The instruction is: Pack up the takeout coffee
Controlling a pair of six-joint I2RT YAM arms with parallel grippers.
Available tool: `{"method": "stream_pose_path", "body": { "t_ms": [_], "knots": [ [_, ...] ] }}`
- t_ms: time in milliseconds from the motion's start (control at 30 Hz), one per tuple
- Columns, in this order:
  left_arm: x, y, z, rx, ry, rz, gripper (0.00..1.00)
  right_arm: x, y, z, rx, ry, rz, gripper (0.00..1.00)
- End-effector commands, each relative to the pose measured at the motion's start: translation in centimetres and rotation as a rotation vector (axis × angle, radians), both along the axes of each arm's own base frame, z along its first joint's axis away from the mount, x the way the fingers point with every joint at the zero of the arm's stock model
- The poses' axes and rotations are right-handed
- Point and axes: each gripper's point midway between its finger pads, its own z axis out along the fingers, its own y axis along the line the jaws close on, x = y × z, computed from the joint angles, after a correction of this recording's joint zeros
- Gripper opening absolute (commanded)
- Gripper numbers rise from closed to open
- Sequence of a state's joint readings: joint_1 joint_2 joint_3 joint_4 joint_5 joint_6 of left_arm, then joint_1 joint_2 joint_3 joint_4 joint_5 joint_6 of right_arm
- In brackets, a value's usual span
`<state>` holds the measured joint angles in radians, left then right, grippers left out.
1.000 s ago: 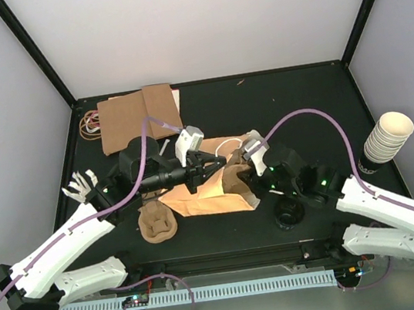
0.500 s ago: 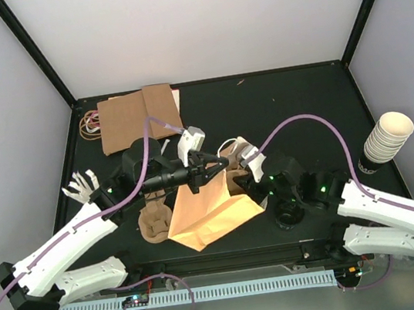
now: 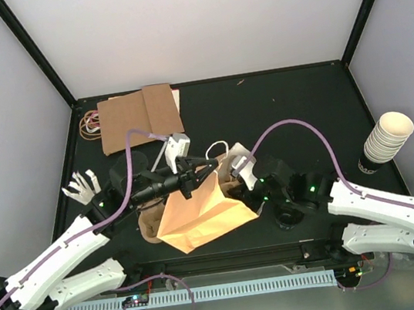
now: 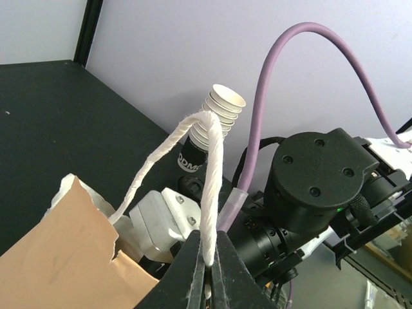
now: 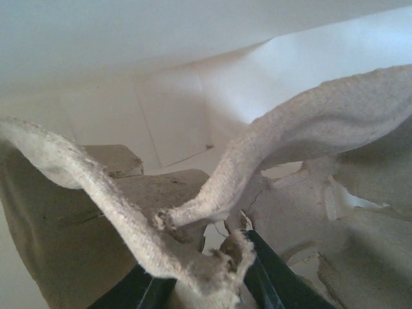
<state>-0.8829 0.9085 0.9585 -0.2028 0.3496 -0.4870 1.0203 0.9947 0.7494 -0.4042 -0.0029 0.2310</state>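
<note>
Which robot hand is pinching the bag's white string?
The left gripper: it is shut on the white rope handle of the paper bag. The right gripper grips the edge of a moulded-pulp tray instead.

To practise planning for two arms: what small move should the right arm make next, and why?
Probably ease the pulp tray a little deeper into the paper bag. The right gripper pinches the tray's edge with the bag's pale inside around it, and the left gripper is shut on the white handle, holding the mouth up.
</note>
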Motion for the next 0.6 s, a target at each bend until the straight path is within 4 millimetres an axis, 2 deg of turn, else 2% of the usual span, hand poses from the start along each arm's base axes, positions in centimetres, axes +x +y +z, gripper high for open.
{"method": "stream_pose_path", "body": {
  "t_ms": [0, 167, 300, 567],
  "knots": [
    [0.0, 1.1, 1.7, -0.064, -0.063, 0.037, 0.02, -1.3, 1.3, -0.5, 0.001, 0.050, 0.075, 0.27],
    [-0.7, 0.7, 1.0, -0.041, -0.061, -0.010, 0.02, -2.2, 2.7, -0.4, 0.004, 0.089, 0.141, 0.27],
    [-1.4, 0.2, 1.4, -0.044, -0.069, -0.069, 0.01, -2.7, 3.8, -0.7, 0.013, 0.122, 0.195, 0.27],
    [-1.7, 0.5, 1.4, -0.045, -0.086, -0.069, 0.02, -3.9, 5.2, -1.4, 0.042, 0.173, 0.276, 0.26]
  ]
}}
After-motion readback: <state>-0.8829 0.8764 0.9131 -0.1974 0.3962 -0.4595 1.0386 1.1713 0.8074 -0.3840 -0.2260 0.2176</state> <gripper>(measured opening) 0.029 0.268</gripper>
